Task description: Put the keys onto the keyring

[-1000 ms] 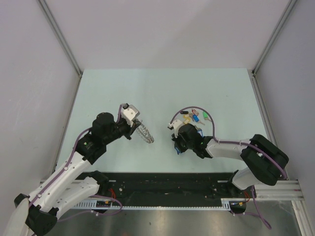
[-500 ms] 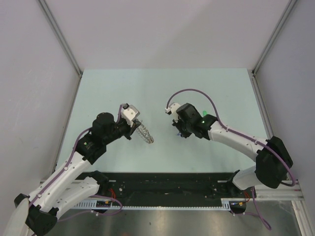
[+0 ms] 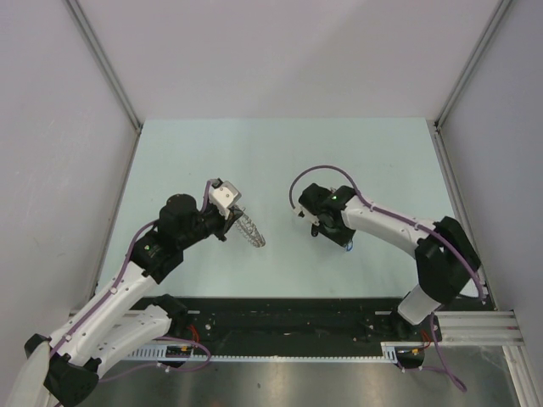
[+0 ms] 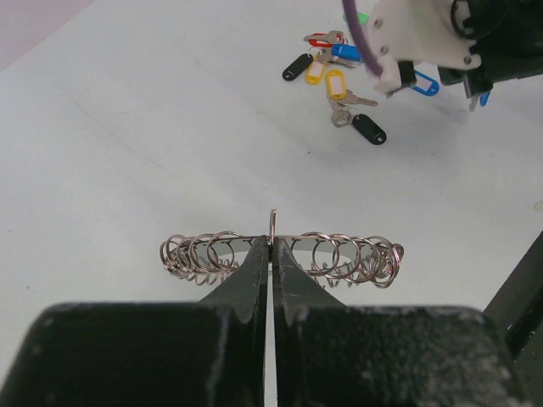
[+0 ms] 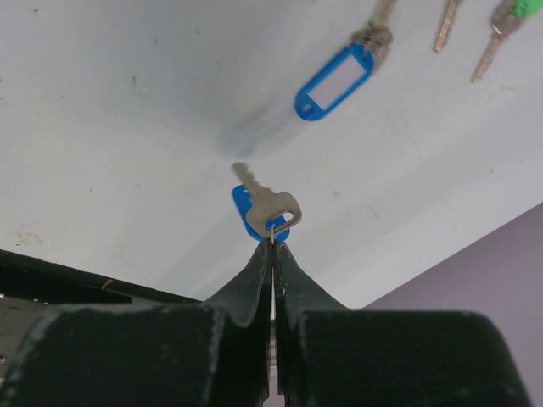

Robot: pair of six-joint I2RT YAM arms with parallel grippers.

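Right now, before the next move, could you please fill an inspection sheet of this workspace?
Surface: pale green table, matte.
Job's things: keyring held in the left jaws; one blue-tagged key held in the right jaws; other keys loose on the table.
Clutter: nothing seen.
Grippers: both pairs of jaws shut.
Cables: purple cable loops over the right wrist.
Surroundings: grey walls, metal frame posts.

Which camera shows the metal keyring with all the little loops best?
The left wrist view: the grey metal keyring spans mid-frame, pinched in the left gripper. The top external view shows it only as a small grey coil; the right wrist view misses it.
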